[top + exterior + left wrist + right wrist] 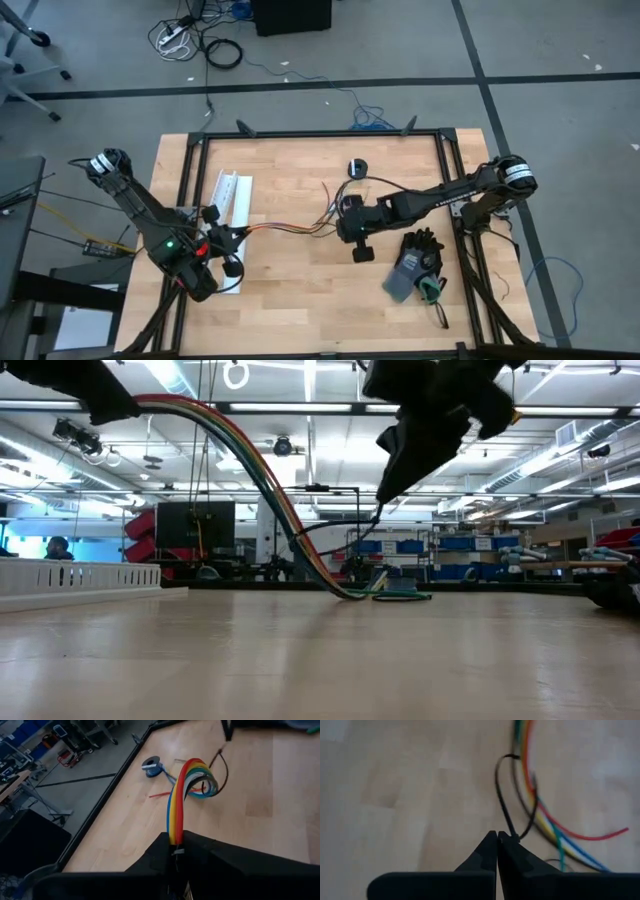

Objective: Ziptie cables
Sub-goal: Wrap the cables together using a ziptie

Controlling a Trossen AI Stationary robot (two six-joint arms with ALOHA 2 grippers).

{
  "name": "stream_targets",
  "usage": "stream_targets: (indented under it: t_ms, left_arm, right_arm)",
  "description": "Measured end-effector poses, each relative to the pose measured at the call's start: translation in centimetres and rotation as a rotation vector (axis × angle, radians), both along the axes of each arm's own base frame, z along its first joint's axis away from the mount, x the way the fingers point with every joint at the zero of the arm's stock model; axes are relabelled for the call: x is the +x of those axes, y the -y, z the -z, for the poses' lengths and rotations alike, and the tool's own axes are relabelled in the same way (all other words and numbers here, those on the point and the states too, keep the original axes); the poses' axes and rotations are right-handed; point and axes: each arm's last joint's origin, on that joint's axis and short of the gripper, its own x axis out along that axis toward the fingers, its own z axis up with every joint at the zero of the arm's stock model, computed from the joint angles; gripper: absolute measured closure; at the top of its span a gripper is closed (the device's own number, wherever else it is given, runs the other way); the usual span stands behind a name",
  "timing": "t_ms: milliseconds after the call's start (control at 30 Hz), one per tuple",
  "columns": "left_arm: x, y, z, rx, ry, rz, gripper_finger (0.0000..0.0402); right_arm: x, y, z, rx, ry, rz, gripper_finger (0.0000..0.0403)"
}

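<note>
You work on a pale wooden table (300,290) inside a black frame; around it you see grey floor, and beyond its far edge a hall with ceiling lights, blue bins and a seated person.

Left gripper (222,240): clenched on one end of the cables (285,229), above the table's left part. A white slotted channel (234,195) lies just beyond this gripper.

From the left gripper the cables arc down to the wood and end in a loose tangle beneath the right gripper (347,222).

Right gripper: near mid-table, fingers pressed together on the tail of a black ziptie (506,815), which loops around the cables just ahead of the fingertips.

Gloves (414,266) lie beside the right arm. A small blue spool (151,766) rests beyond the tangle.
</note>
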Motion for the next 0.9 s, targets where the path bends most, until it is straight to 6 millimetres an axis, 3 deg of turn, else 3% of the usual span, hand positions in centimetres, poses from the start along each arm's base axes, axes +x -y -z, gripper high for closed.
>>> stream_targets:
  t_ms: [200,400,700,900]
  left_arm:
    - [-0.9,0.1,-2.4,-0.004,0.074,0.031,0.0379]
    - [-1.1,0.0,-3.6,-0.011,0.093,0.044,0.0379]
    - [-0.6,0.1,-3.2,-0.008,0.092,0.025,0.0379]
    - [-0.4,0.0,-3.2,-0.017,0.099,0.014,0.0379]
  right_arm:
    - [-1.2,-2.9,-1.5,-0.001,0.046,-0.060,0.0403]
    - [-4.0,-4.2,-4.3,-0.062,0.115,-0.013,0.0403]
    - [-9.3,-3.3,-10.4,-0.110,0.336,0.025,0.0403]
    - [-10.9,-2.3,-12.2,-0.149,0.408,0.027,0.0403]
